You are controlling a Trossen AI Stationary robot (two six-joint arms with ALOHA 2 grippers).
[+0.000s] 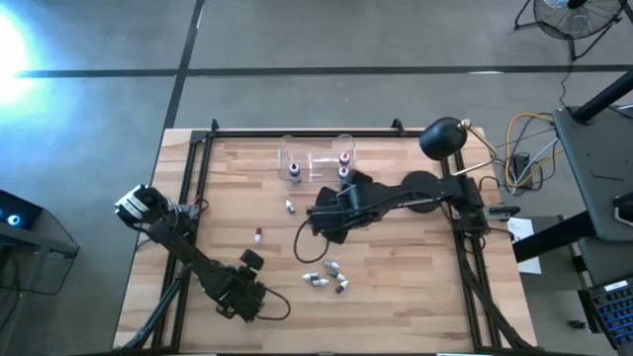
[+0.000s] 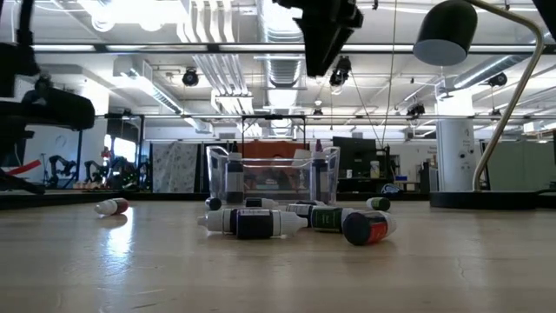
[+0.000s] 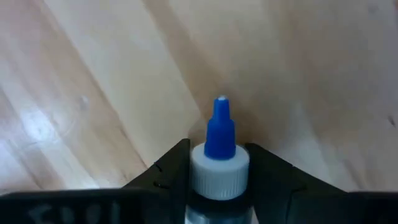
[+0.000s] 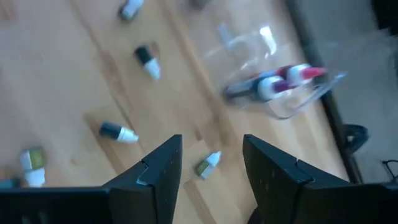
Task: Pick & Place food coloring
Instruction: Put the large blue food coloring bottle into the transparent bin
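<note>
My left claw grips a blue-tipped, white-capped food coloring bottle above the bench — near its front-left corner. My right claw hangs open, empty, over mid-bench — loose bottles lie scattered; three stand in the clear box.

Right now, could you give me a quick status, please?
Left claw shut on blue-tipped bottle. Right claw open, empty, above table. Loose bottles remain.
</note>
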